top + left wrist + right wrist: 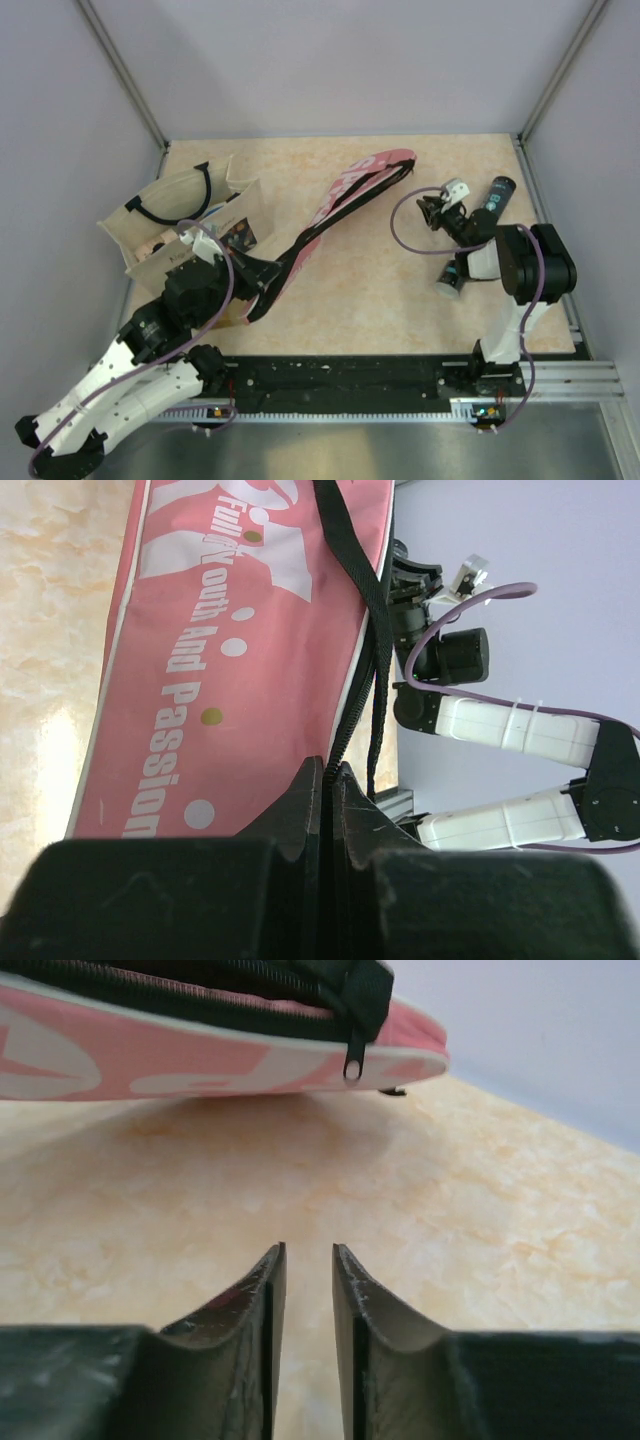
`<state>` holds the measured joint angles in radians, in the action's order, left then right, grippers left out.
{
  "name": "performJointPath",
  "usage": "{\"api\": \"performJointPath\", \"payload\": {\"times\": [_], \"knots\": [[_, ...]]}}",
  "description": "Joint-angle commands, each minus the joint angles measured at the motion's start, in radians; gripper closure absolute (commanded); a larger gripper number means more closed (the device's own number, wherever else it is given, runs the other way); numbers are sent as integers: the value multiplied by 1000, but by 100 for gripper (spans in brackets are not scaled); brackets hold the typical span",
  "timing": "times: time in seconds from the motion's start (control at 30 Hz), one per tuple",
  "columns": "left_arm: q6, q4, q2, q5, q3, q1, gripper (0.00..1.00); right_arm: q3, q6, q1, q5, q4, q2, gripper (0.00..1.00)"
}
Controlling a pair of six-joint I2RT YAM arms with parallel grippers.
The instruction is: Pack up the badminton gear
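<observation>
Pink fabric is stretching across the middle of the tabletop [330, 310]. The racket-shaped cover [345, 205] is running on a slant in the overhead view, from about 7 o'clock near the left arm to about 1 o'clock toward the far edge. Its wide head is resting on the table at the 1 o'clock end, and its narrow end is pointing to 7 o'clock. The black strap [350, 540] is trailing along the cover's edge on the 3 o'clock side.

The left gripper [258, 278] is sitting at the narrow end with its fingers pressed together, pinching the cover's black zipped edge. In the left wrist view, white lettering is showing on the pink face just ahead of the fingers.

The right gripper [432, 210] is hovering low over bare tabletop at 3 o'clock of the cover's head, facing it and apart from it. Its fingers are standing a crack apart with nothing between them. In the right wrist view, the head of the cover and its zip pull [353, 1055] are lying at 12 o'clock, untouched.

The black tube [496, 198] is lying at 3 o'clock of the right gripper, near the table's right edge. The beige tote bag [170, 215] is standing at the table's 9 o'clock side, just beyond the left gripper. I cannot tell whether it is touching the cover.
</observation>
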<state>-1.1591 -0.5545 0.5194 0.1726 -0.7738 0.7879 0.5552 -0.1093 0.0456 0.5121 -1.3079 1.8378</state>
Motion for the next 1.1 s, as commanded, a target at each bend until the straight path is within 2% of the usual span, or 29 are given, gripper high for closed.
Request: {"api": "performJointPath", "payload": {"times": [0.0, 0.13, 0.33, 0.73, 0.97, 1.07], "knots": [[-42, 110, -24, -15, -28, -3, 100, -6, 5, -18, 105, -261, -35, 64], [-48, 108, -19, -41, -35, -4, 100, 29, -23, -18, 91, -244, -8, 51], [-34, 94, -13, -50, -50, -4, 100, 110, -85, 0, 33, -261, 64, 48], [-25, 59, -27, -50, -64, -4, 100, 247, -231, 72, -66, -160, 110, 49], [-22, 54, -33, -47, -67, -4, 100, 246, -262, 88, -86, -152, 109, 62], [-21, 48, -33, -47, -65, -4, 100, 247, -289, 94, -89, -128, 104, 64]]}}
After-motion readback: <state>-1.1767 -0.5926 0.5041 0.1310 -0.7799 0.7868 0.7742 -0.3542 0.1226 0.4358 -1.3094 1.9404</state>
